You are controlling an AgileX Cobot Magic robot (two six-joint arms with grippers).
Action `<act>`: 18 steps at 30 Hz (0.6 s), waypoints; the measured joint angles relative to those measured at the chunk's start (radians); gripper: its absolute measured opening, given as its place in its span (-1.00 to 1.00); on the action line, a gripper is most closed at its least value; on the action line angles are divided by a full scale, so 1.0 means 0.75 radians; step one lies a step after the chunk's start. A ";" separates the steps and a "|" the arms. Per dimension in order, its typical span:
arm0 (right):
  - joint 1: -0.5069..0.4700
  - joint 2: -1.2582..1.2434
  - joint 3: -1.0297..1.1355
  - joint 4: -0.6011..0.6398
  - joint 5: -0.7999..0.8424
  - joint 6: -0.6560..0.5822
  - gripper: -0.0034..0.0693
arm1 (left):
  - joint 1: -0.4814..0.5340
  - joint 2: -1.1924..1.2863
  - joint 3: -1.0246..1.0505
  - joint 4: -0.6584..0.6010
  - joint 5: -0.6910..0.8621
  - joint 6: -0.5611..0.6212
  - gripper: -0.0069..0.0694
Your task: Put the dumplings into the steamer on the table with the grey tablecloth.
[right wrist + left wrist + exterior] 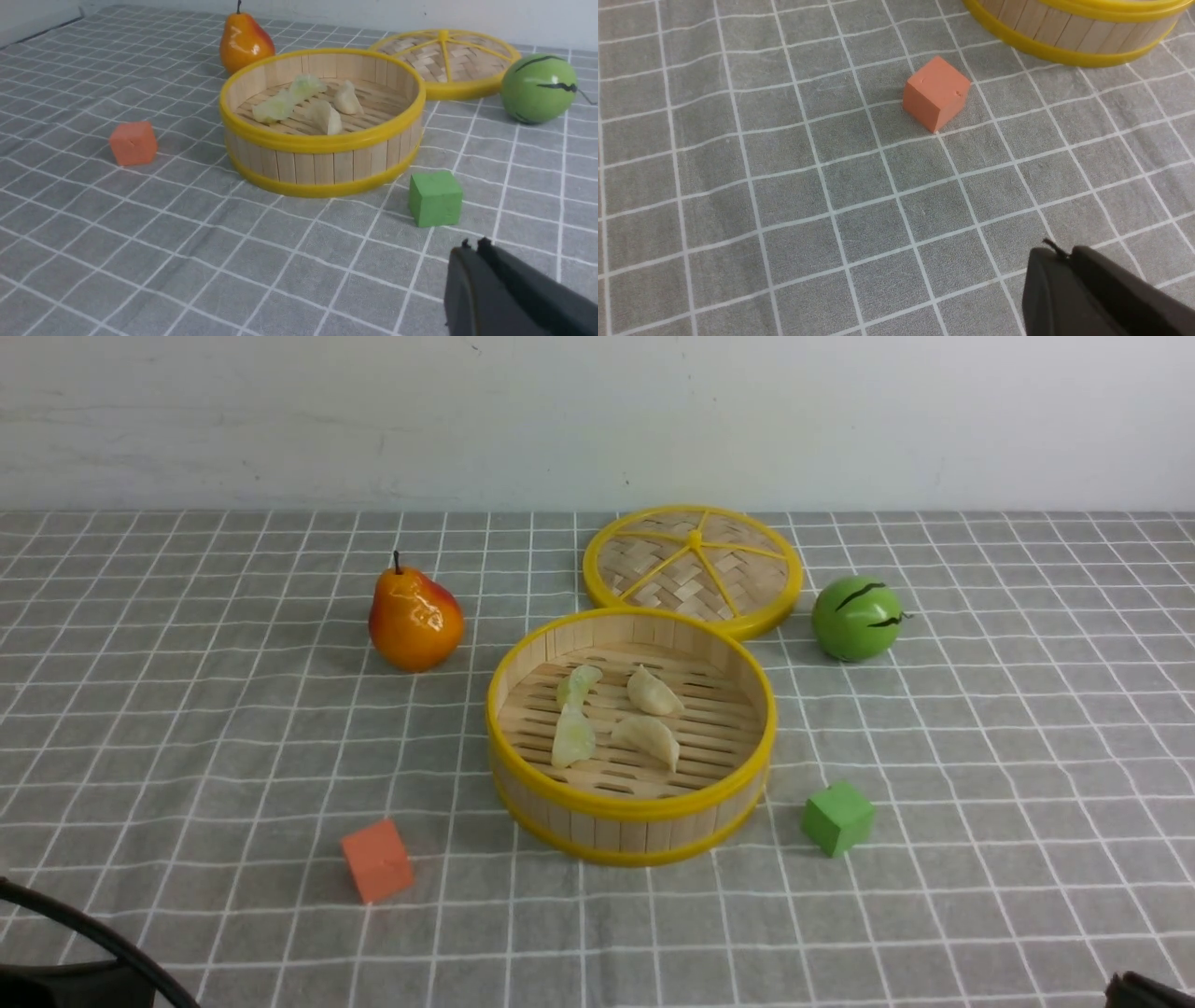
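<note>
Dumplings [616, 714], all 4, already lie in the steamer [631, 817], mid-surface, ahead of your 2 pressed-together, empty claws, right claw [472, 245] and left claw [1057, 252].

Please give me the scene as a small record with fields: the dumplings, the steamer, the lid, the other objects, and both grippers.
dumplings: four, two green and two white, all inside the steamer
steamer: uncovered, on the grey tablecloth
lid: lying flat behind the steamer
other objects: pear, green ball, orange cube, green cube, all on the cloth outside the steamer
left gripper: shut, empty
right gripper: shut, empty
</note>
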 joint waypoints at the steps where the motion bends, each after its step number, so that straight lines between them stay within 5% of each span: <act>1: -0.020 -0.090 0.037 0.011 0.013 -0.001 -0.92 | 0.000 0.000 0.000 0.000 0.001 0.000 -0.72; 11: -0.485 -0.307 0.099 0.389 0.289 -0.313 -0.92 | 0.000 0.000 0.000 0.001 0.006 0.000 -0.68; 18: -0.601 -0.308 0.087 0.443 0.415 -0.341 -0.91 | 0.000 0.000 0.000 0.001 0.006 0.000 -0.67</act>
